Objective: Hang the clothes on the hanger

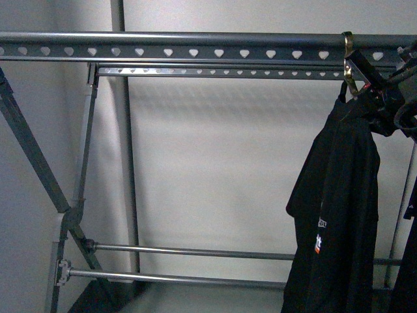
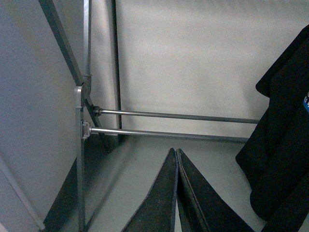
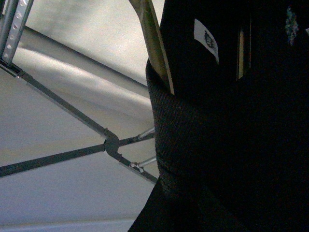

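The grey metal hanger (image 1: 195, 51) spans the front view, its top rail punched with heart-shaped holes. A black shirt (image 1: 342, 215) on a wooden clothes hanger hangs at the right, its brass hook (image 1: 348, 49) over the top rail. My right gripper (image 1: 381, 98) is shut on the shirt and its clothes hanger just below the rail. The right wrist view shows the shirt's collar (image 3: 193, 145) and the wooden clothes hanger (image 3: 154, 38) close up; the fingers are hidden. My left gripper (image 2: 176, 153) is shut and empty, low, pointing at the rack's lower rails (image 2: 174, 116).
The rack's slanted legs (image 1: 32, 156) stand at the left, with two low cross rails (image 1: 195, 253). A plain white wall lies behind. A second dark garment (image 1: 410, 195) shows at the far right edge. The shirt's hem (image 2: 285, 145) hangs right of my left gripper.
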You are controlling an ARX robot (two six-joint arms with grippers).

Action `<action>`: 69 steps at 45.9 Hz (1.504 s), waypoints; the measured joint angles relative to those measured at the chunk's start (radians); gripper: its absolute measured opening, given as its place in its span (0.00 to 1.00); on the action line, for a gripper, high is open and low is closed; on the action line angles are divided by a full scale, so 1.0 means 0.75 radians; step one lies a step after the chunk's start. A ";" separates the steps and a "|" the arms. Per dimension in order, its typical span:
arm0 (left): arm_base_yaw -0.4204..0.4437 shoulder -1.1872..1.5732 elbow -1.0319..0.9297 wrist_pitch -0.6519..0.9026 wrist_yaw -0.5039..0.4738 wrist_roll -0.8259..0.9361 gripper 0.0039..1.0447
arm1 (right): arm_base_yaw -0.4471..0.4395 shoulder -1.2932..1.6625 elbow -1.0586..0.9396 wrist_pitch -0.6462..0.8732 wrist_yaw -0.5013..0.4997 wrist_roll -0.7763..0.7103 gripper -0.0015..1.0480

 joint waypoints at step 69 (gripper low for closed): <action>0.000 -0.743 -0.057 -0.660 0.000 0.001 0.03 | 0.047 -2.510 -2.141 0.133 0.393 -1.051 0.02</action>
